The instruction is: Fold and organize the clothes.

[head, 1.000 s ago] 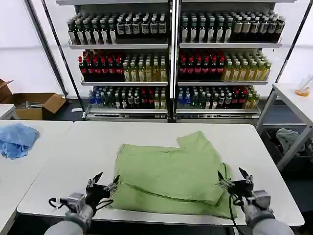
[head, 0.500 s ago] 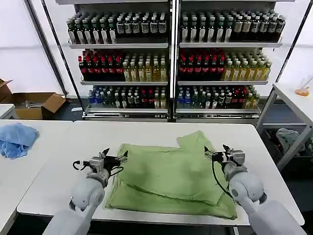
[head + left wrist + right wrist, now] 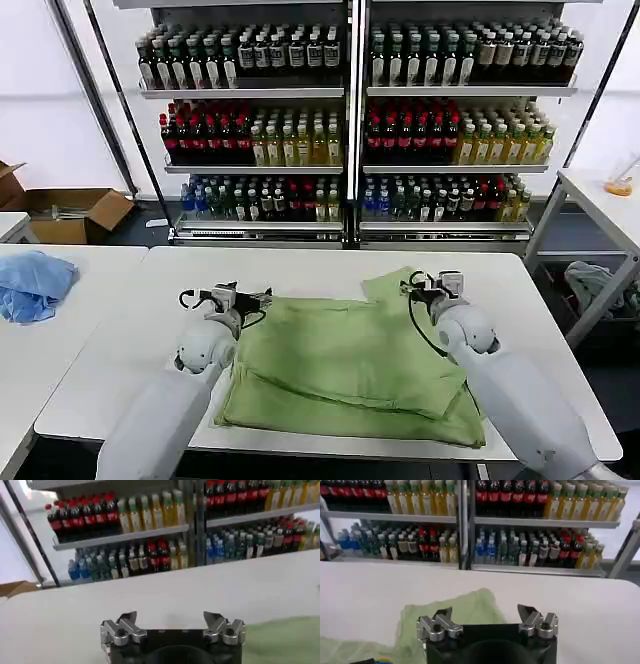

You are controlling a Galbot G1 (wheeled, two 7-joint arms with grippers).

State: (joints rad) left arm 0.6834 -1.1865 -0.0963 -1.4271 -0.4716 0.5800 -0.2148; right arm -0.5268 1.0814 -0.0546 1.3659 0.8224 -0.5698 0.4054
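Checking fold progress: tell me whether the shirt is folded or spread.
Partly folded: the shirt lies in overlapping layers on the table, one sleeve sticking out.

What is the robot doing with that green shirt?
The robot is busy folding a light green shirt that lies partly folded on a white table. Both its arms reach out to the shirt's far edge. The left gripper is open at the far left corner, and the right gripper is open by the flap at the far right. Neither one is holding the shirt. A blue cloth sits on another table off to the left.
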